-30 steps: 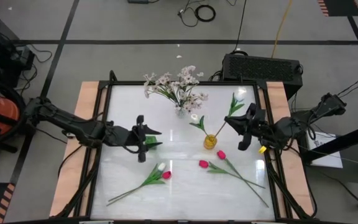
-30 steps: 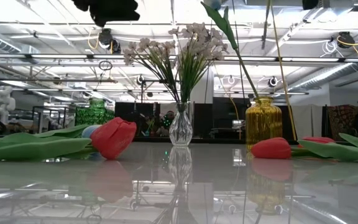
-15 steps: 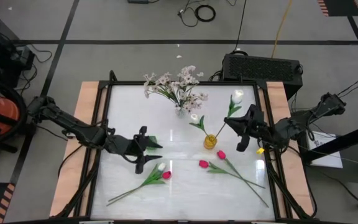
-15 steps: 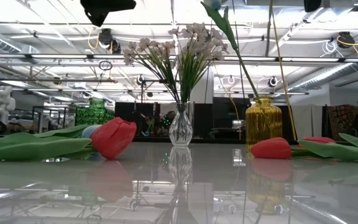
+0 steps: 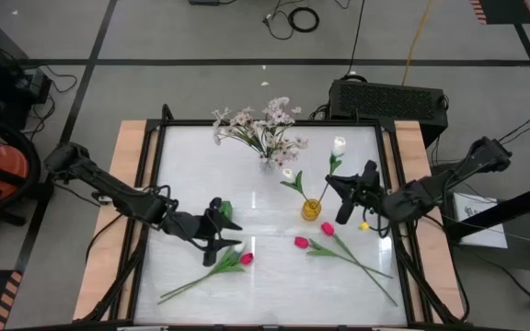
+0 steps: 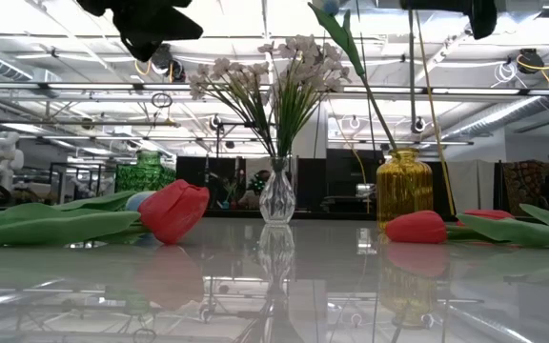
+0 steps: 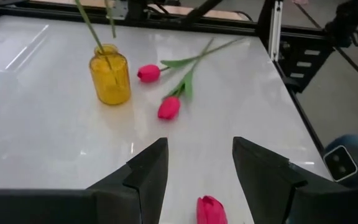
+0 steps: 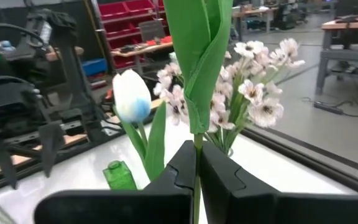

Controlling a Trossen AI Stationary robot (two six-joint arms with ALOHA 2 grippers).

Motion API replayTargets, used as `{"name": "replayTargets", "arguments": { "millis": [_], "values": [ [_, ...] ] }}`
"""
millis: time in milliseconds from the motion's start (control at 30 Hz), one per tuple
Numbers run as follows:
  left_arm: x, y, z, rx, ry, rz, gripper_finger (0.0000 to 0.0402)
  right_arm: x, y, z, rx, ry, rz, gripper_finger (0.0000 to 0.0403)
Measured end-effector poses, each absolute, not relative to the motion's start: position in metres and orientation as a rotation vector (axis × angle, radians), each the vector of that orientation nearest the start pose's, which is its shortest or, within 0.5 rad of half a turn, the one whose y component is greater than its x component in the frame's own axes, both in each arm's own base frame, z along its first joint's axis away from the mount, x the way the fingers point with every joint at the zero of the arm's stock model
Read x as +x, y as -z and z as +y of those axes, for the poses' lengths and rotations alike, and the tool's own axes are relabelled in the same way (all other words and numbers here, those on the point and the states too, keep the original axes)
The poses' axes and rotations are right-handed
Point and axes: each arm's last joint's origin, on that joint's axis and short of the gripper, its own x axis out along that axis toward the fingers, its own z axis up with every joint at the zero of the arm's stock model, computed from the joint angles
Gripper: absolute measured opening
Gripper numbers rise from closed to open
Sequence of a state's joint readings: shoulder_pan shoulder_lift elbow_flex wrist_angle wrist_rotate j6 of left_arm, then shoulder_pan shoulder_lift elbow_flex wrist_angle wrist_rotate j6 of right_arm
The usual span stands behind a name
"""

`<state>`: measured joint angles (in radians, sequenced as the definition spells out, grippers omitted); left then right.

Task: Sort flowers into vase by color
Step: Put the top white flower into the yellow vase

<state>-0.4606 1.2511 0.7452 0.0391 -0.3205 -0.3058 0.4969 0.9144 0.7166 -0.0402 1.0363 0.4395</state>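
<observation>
1. The right gripper hovers near the worktop's right edge, its fingers pinching the stem of a white tulip, apparently so the stem foot can drop into the yellow vase, which already holds another white tulip.
2. The left gripper hangs well above the table towards the front left, fingers spread apart and holding nothing, seemingly lined up over the pink tulip lying there beside a white one.
3. Two more pink tulips lie near the front right.
4. A clear vase by the back edge holds the pale blossom sprays.
</observation>
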Motion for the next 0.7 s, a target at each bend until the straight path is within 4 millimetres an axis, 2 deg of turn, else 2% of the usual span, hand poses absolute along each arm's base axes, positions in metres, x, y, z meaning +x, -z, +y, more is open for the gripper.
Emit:
{"name": "replayTargets", "arguments": {
  "millis": [400,700],
  "values": [
    [0.244,-0.242,-0.111,-0.081,0.102,0.458,0.0187,0.196,-0.285,0.075,0.258,0.74,0.033,0.0003],
    [0.246,-0.242,-0.107,-0.07,0.089,0.456,0.0187,0.209,-0.271,0.078,0.266,0.767,0.056,0.0003]
  ]
}}
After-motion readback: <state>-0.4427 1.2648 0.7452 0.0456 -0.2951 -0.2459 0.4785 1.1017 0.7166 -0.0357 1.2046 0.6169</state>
